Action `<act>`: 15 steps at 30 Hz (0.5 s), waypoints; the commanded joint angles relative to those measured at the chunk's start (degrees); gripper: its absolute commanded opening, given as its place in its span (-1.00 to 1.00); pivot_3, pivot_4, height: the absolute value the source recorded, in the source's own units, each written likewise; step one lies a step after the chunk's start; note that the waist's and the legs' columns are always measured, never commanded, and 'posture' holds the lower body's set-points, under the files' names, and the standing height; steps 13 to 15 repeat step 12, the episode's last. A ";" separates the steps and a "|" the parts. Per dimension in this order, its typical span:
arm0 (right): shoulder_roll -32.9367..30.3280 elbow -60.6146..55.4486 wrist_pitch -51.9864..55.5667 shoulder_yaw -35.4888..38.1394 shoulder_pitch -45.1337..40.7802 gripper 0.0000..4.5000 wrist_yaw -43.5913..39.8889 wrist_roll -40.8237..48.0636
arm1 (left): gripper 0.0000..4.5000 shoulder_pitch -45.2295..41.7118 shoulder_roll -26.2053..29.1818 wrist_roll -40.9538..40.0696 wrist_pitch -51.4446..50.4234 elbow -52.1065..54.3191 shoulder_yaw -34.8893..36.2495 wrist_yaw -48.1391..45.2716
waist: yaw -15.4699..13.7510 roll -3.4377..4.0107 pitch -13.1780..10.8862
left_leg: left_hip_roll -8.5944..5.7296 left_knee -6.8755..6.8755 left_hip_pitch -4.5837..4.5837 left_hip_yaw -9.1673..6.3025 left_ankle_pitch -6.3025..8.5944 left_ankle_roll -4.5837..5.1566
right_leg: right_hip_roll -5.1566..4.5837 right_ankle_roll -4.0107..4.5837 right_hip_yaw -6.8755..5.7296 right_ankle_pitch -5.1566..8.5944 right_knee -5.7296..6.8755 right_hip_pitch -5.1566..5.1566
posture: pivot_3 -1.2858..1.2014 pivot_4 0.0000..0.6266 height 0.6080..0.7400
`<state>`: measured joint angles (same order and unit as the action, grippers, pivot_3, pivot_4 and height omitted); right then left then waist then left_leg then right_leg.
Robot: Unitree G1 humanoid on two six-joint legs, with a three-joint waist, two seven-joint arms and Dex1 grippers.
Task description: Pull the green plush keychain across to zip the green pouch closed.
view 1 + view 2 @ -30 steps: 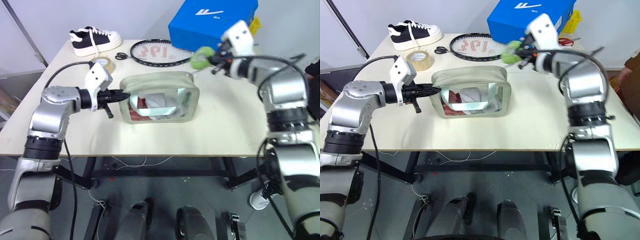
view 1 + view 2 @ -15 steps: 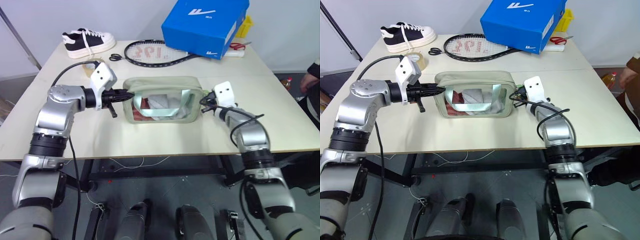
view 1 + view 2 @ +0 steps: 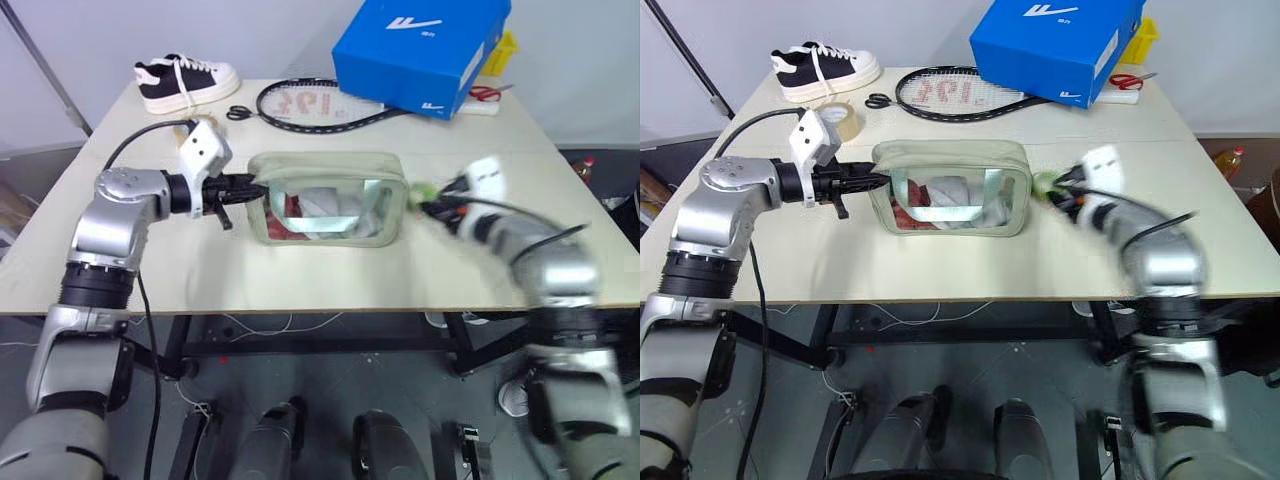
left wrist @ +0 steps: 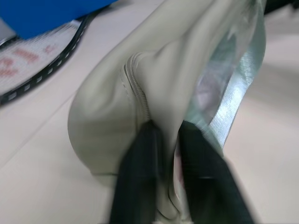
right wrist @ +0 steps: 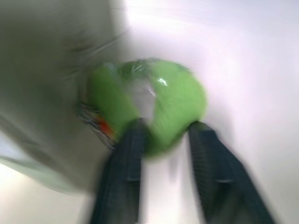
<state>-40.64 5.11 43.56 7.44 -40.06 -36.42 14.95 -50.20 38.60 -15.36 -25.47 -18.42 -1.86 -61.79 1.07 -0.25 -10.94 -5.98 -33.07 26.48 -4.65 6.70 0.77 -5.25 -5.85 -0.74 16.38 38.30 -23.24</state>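
Right wrist view showed the right gripper [image 5: 161, 135] with fingers now parted around the keychain [image 5: 154, 105], lowered to the pouch [image 3: 325, 195] mid-worktop, suggesting it was zipped; the left gripper [image 4: 164, 140] loosely pinched its far end.

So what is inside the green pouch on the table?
Through the clear window of the green pouch you can see something red and something white. What these items are cannot be told, because the fabric walls cover the rest.
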 commanded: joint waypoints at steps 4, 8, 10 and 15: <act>-10.36 -11.29 6.71 -1.32 -3.09 1.00 -16.32 9.35 | 0.89 -4.55 3.24 -4.46 -4.36 -2.06 3.73 -5.29 | 0.54 -0.10 0.05 | 0.24 0.01 -0.07 0.00 0.03 0.01 | 0.02 0.02 0.00 0.01 -0.12 0.13 | 0.03 -0.52 1.00; -12.55 -16.37 12.85 0.05 -4.11 1.00 -18.77 14.80 | 0.97 -4.54 5.39 -4.21 -3.82 -3.66 3.68 -7.18 | 0.82 -0.09 0.05 | 0.23 0.01 0.02 0.00 0.04 0.02 | -0.04 0.04 0.01 0.01 -0.13 0.02 | 0.03 -0.52 1.00; -13.01 -17.90 13.98 0.07 -3.69 1.00 -18.37 15.63 | 0.97 -4.41 5.87 -3.87 -3.22 -4.04 3.40 -7.40 | 0.79 -0.09 0.05 | 0.23 0.00 0.07 0.00 0.04 0.02 | -0.06 0.04 0.01 0.01 -0.13 -0.02 | 0.03 -0.52 1.00; -12.61 -19.78 15.49 0.57 -2.45 1.00 -16.80 16.66 | 0.97 -3.88 6.06 -3.12 -2.43 -4.00 3.20 -6.48 | 0.72 -0.09 0.05 | 0.22 -0.02 0.07 0.00 0.05 0.02 | -0.08 0.03 0.01 0.00 -0.16 0.00 | 0.03 -0.52 1.00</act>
